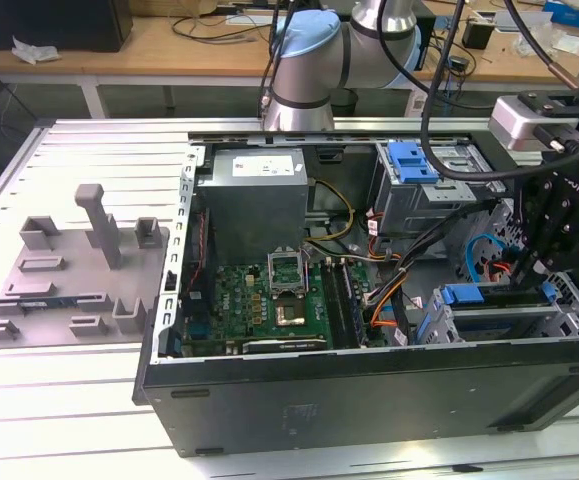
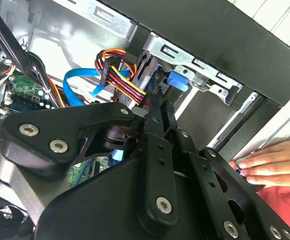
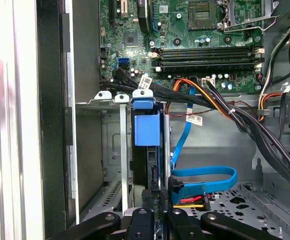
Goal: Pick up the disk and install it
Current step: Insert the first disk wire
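First wrist view shows my jaws pinched narrow on the disk [image 3: 149, 170], held edge-on with its blue bracket [image 3: 147, 127] uppermost so it can slide straight between the rails [image 3: 123, 150] of the bay [image 3: 87, 160], where it looks partly seated.

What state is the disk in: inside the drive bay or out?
Inside, on edge: in the first wrist view the disk stands in a slot of the silver bay, blue bracket showing. Fully seated: cannot tell.

No readable text; white cable tags [image 3: 195, 120] illegible.
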{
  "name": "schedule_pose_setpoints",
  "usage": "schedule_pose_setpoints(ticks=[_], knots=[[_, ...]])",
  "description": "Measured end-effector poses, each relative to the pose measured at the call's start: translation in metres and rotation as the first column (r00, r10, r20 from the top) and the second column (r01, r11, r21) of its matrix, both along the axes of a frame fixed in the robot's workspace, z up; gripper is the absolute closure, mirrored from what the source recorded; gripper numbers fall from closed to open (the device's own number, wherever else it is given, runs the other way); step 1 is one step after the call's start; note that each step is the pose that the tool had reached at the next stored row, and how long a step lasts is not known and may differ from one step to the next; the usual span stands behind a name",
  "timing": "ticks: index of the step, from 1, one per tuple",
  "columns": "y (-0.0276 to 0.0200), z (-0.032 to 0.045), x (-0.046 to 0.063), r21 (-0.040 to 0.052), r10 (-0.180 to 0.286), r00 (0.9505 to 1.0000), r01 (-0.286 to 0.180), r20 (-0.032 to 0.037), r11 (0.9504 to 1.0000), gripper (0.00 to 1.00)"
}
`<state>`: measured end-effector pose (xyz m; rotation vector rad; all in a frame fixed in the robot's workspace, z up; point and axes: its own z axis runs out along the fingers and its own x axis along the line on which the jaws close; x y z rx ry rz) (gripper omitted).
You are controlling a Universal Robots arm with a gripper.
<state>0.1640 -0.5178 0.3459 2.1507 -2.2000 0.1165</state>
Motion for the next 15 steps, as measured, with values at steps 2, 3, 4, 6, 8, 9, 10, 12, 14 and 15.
schedule_pose_setpoints(ticks=[2,3,4,6,8,9,10,12,14,15], knots=[[0.0005,-0.0003,0.0,0.0001,0.0,1.0,0.0,0.0,1.0,0.83],[0.0006,-0.0004,0.0,0.0,0.0,1.0,0.0,0.0,1.0,0.83],[0.0008,-0.0005,0.0,0.0001,0.0,1.0,0.0,0.0,1.0,0.83],[0.0014,-0.0007,0.0,0.0,0.0,1.0,0.0,0.0,1.0,0.83],[0.0017,-0.0008,0.0,0.0,0.001,1.0,-0.001,0.0,1.0,0.83],[0.0018,-0.0008,0.0,-0.0001,0.001,1.0,-0.001,0.0,1.0,0.83],[0.0019,-0.0008,0.0,-0.0001,0.002,1.0,-0.002,0.0,1.0,0.83],[0.0019,-0.0009,0.0001,0.0,0.003,1.0,-0.003,0.0,1.0,0.83],[0.002,-0.0009,0.0002,-0.0001,0.005,1.0,-0.005,0.0,1.0,0.83],[0.002,-0.0009,0.0003,-0.0001,0.006,1.0,-0.006,0.0,1.0,0.83]])
